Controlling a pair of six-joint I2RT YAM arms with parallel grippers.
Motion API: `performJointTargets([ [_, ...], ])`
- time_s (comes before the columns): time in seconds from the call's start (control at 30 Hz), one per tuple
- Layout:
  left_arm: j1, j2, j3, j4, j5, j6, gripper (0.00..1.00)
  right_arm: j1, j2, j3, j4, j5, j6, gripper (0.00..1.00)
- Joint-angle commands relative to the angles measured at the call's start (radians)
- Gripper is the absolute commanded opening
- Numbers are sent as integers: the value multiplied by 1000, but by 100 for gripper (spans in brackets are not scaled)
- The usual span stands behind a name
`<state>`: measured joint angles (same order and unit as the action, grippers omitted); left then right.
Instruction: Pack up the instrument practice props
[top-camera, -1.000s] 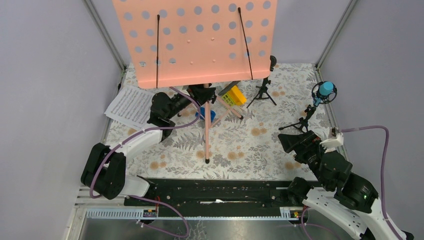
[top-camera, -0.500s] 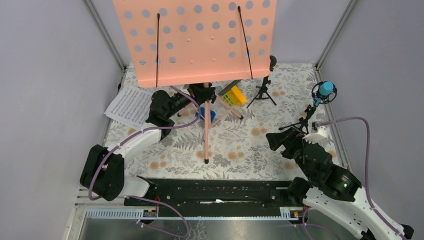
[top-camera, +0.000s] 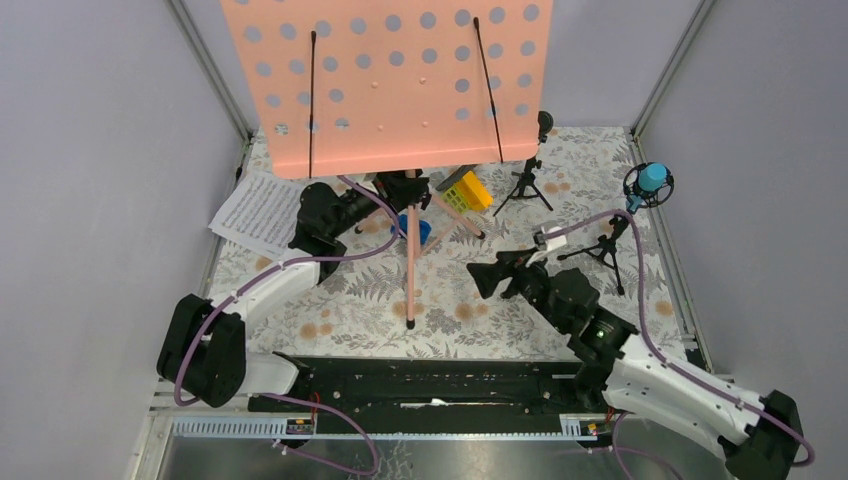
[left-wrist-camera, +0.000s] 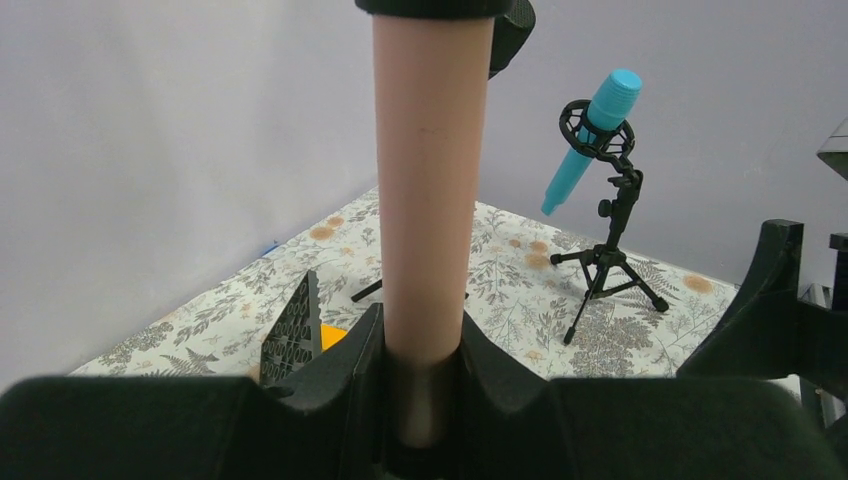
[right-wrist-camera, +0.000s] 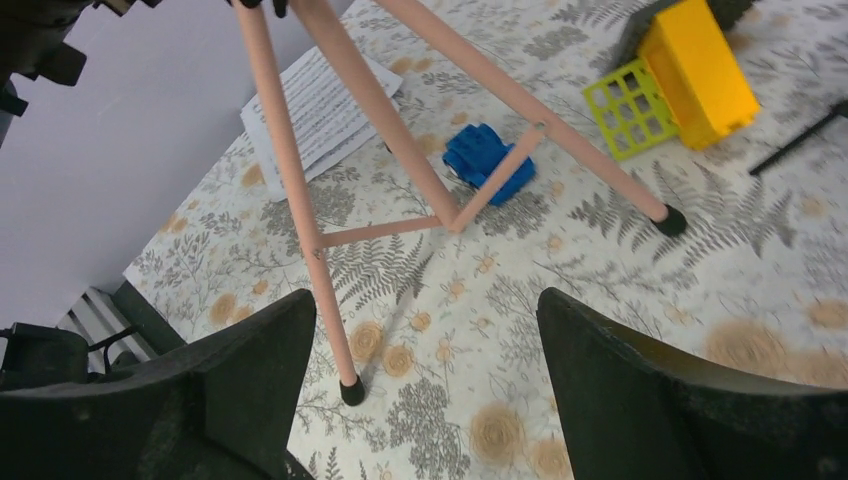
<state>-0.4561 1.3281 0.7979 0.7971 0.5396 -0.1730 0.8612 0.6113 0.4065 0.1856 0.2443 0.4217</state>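
A: Where's the left gripper (left-wrist-camera: 424, 385)?
B: It's clamped on the pole of the pink music stand (top-camera: 390, 80). The fingers (left-wrist-camera: 330, 385) press the tube from both sides, just under the perforated desk.

A: Where's the stand?
B: Upright at the back middle of the floral cloth (top-camera: 480, 300). The tripod legs are splayed and the front foot points toward the arm bases. In the right wrist view two feet sit on the cloth.

A: And the right gripper (top-camera: 478, 279)?
B: Its fingers (right-wrist-camera: 240, 390) are spread wide with nothing between them. It hovers over the cloth, right of the stand's front leg, aimed at the legs and not touching them.

A: Other props?
B: The sheet music (top-camera: 255, 212) lies flat at the far left, by the wall, just beside the left arm. The black mic (top-camera: 530, 175) stands on its small tripod at the back, right of the stand. The blue mic (top-camera: 650, 180) is tilted in its ring mount on a black tripod at the far right, well apart from the stand.

A: Anything else?
B: A blue toy car (right-wrist-camera: 485, 160) sits between the stand's legs, under the cross braces. A yellow block (top-camera: 470, 192) lies just right of the pole, near one back leg. I can't tell whether it touches the leg.
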Motion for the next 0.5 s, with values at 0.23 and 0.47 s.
performJointTargets([
  [0.23,17,-12,-26,-157,129,65,0,3,413,116,596,-117,11,52],
  [0.47,18,6,-11,-119,134,14,0,3,580,241,687,-76,191,55],
])
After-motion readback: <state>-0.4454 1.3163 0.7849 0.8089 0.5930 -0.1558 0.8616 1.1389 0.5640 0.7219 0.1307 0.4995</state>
